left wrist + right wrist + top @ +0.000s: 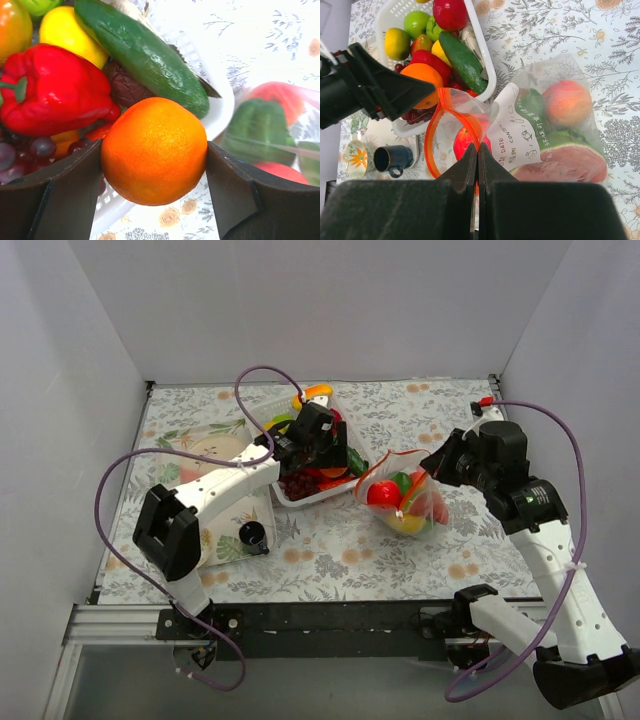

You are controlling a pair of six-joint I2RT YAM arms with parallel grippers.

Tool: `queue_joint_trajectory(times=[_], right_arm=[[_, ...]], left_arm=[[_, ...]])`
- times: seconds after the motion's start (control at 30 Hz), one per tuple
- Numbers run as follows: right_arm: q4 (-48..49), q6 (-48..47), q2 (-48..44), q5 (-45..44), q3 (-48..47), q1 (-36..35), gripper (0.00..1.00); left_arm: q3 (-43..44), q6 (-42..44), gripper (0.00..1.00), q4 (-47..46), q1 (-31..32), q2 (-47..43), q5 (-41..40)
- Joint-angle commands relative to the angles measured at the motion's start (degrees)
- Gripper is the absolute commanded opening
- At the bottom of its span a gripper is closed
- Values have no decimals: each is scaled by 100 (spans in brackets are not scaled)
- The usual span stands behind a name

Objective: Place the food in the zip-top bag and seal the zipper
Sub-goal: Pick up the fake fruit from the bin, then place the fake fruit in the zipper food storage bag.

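The left gripper (154, 167) clamps an orange (152, 145) between its 2 fingers over the rim of the white tray (220, 107), centre of the top view. The right gripper (478, 150) is pinched closed on the zipper (439, 125) of the bag (512, 130). The bag lies just right of the tray, mouth gaping, a watermelon slice (565, 162) inside

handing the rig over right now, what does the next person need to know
Left gripper: shut on the orange, over the white basket rim, near the bag mouth.
Right gripper: shut on the zipper, holding the zip-top bag mouth open.
Done: peach, watermelon slice and a red fruit are in the bag.
Left to do: orange in, then red pepper, cucumber and the rest from the basket; seal the zipper.
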State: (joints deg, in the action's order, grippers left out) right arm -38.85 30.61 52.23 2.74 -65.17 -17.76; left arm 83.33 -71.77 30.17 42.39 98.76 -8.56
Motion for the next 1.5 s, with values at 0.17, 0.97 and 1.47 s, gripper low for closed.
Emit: queue_joint_trajectory(times=[0.17,0.97,1.47], right_arm=[[492,50,112,-2,22,-26,1],[475,253,130,-160,4,-316,1],[370,156,165,-248,-119,-316,1]], left_arm=[[386,-12,32,340,24,-1139,696],[1044,-936,76,-776,1096,108,1269],[1300,-611,84,-372,1087,-418,1199]])
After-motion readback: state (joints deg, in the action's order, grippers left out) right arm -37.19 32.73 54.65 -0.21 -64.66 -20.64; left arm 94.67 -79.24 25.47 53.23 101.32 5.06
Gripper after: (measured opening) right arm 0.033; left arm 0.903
